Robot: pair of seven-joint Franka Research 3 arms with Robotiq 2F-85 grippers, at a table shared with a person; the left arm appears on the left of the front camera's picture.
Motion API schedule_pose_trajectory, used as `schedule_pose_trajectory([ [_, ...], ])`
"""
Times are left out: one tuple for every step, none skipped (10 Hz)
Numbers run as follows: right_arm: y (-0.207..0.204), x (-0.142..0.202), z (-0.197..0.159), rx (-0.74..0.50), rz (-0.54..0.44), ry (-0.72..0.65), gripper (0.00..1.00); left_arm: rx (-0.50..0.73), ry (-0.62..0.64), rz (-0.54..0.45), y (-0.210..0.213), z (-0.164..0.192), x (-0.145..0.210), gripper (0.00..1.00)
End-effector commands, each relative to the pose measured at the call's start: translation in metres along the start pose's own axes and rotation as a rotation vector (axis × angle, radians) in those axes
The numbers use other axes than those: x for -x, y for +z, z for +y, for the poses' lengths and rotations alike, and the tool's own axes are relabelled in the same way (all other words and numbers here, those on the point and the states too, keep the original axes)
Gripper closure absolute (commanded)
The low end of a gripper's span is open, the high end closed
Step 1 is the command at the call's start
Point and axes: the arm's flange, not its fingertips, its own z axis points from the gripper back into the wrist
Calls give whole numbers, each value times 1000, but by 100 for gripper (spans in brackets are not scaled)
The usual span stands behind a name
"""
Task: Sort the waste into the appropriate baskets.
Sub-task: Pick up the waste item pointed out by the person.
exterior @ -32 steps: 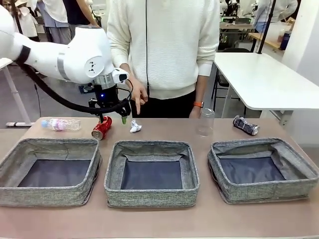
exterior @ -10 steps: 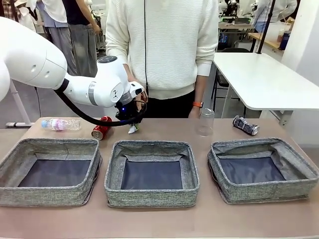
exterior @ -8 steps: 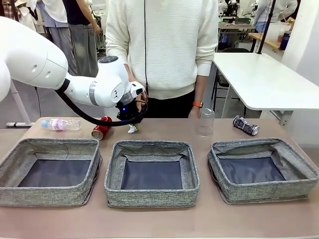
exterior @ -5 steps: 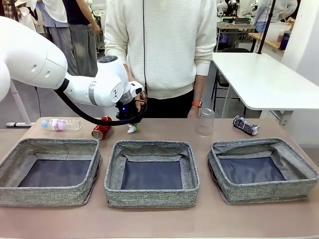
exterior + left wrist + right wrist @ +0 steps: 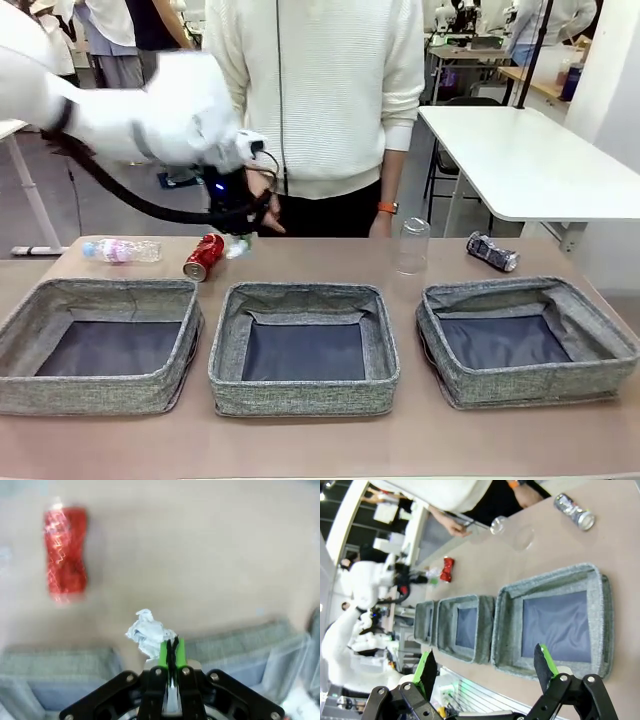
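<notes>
On the tan table (image 5: pixel 320 262), centre-left of the front view, we see our left gripper (image 5: pixel 171 647) clamped on the crumpled white paper ball (image 5: pixel 146 634) near the crushed red can (image 5: pixel 65 555); our right gripper (image 5: pixel 485 664) gapes apart.

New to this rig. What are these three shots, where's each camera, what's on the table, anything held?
Two white robot arms work at a table with a person standing opposite. The wide shot comes from a fixed camera between the arms; the blurred white shape is the left arm. The other two come from wrist cameras looking along each arm's fingers. The left fingers are shut, pinching a paper ball by its edge. The right fingers are open, holding nothing. On the table: three grey baskets in a row, and beyond them a bottle, red can, cup and dark can.
</notes>
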Motion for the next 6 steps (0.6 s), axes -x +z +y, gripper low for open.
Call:
schedule_pose_trajectory([
  [-1, -1, 0, -18, -15, 25, 0, 46, -154, 146, 62, -1, 93, 100],
  [-1, -1, 0, -18, -15, 25, 0, -30, -279, 171, 78, -9, 134, 100],
  [-1, -1, 0, -18, -15, 25, 0, -82, -289, 87, 88, -17, 163, 100],
  [-1, -1, 0, -18, -15, 25, 0, -95, -322, 31, 90, -17, 177, 100],
  [-1, -1, 0, -18, -15, 25, 0, -60, -280, -1, 84, -6, 163, 100],
  [-1, -1, 0, -18, -15, 25, 0, -73, -278, 133, 100, -29, 177, 100],
])
